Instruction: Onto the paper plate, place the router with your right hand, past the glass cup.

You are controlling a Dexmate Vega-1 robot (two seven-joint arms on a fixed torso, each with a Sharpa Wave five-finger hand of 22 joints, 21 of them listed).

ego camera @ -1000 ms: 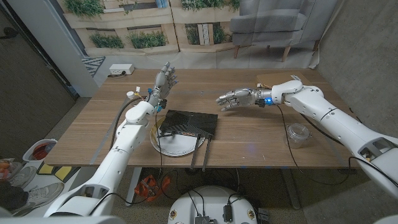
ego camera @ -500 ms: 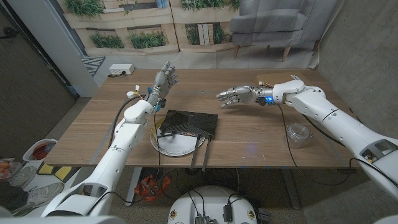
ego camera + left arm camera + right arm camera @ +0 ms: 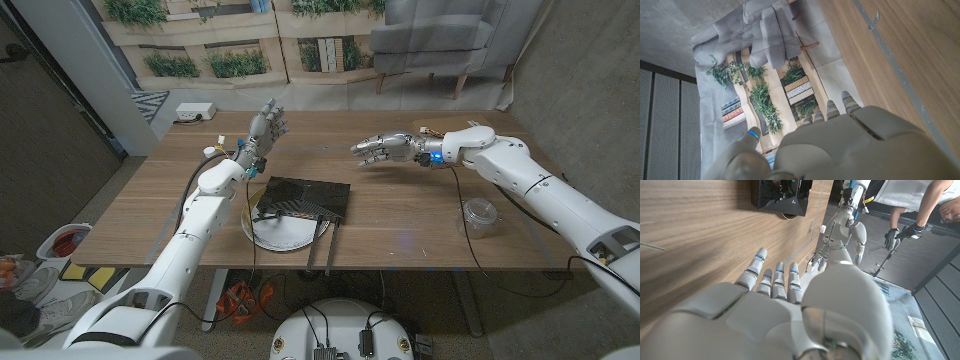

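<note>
Hovering above the wooden surface (image 3: 400, 205), the right hand (image 3: 385, 149) holds nothing, its fingers (image 3: 362, 150) spread and only slightly curled, well apart from the router. The left hand (image 3: 265, 127) stands raised beyond the router, fingers level and apart, also holding nothing. One black router (image 3: 306, 198) lies across the far part of one white paper plate (image 3: 280, 234), its antennas (image 3: 328, 245) reaching over the near edge of the surface. One glass cup (image 3: 481, 217) stands well to the router's right, below the right forearm.
</note>
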